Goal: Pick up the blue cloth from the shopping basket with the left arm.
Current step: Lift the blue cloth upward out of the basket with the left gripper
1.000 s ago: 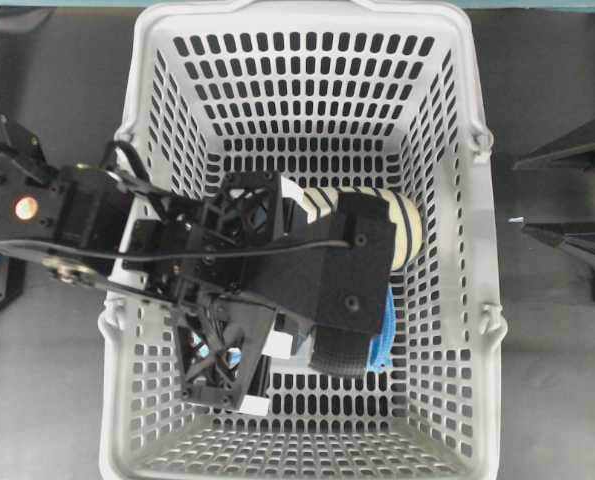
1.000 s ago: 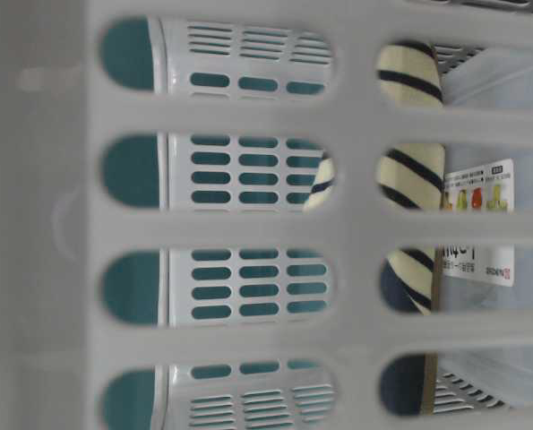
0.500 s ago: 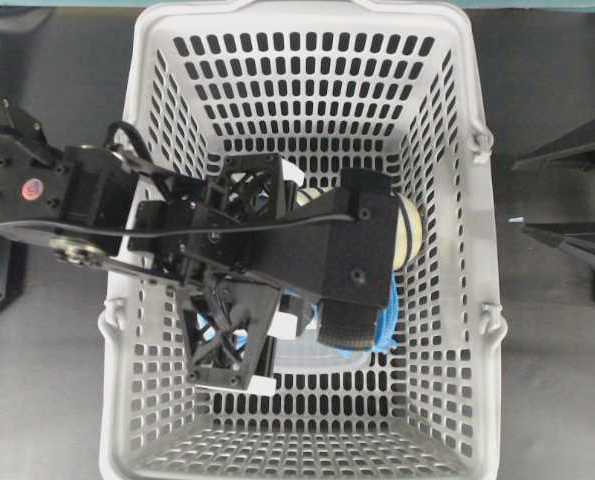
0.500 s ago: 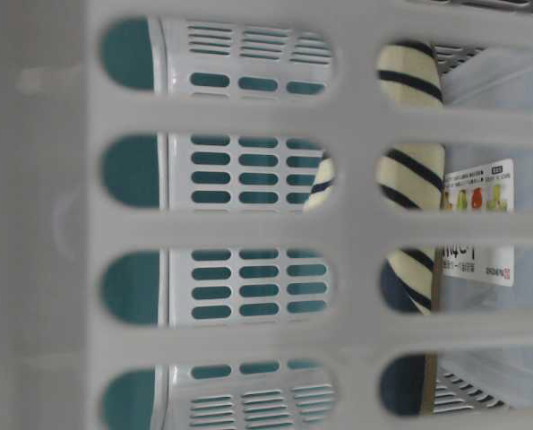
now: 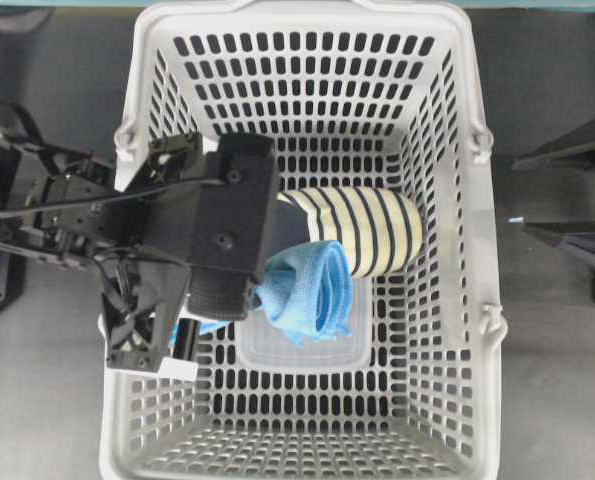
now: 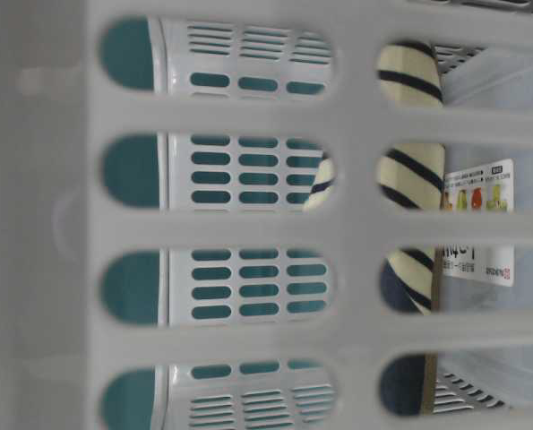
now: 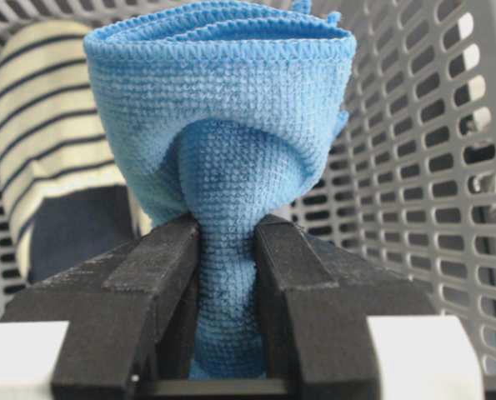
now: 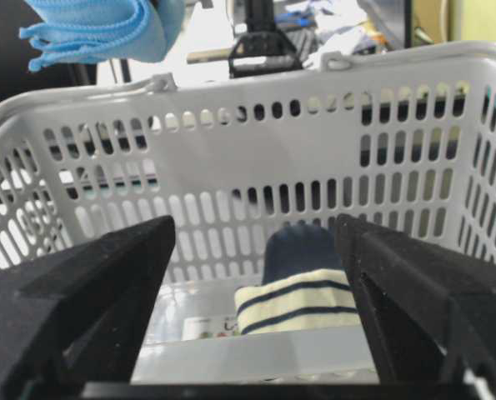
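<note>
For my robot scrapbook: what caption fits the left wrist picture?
Two black fingers pinch a soft sky-blue cloth above the grey slotted plastic basket.

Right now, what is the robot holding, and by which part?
The left gripper pinches the blue cloth by its bunched middle; the right gripper holds nothing.

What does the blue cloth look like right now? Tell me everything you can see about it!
The blue cloth is light sky-blue, soft and knitted-looking like a small towel, with stitched edges. It is folded over in layers and bunched where the left gripper pinches its middle between two black fingers. From the right wrist view it hangs above the rim of the shopping basket, touching only the gripper. From overhead it sits over the clear plastic container and the edge of the striped garment.
</note>
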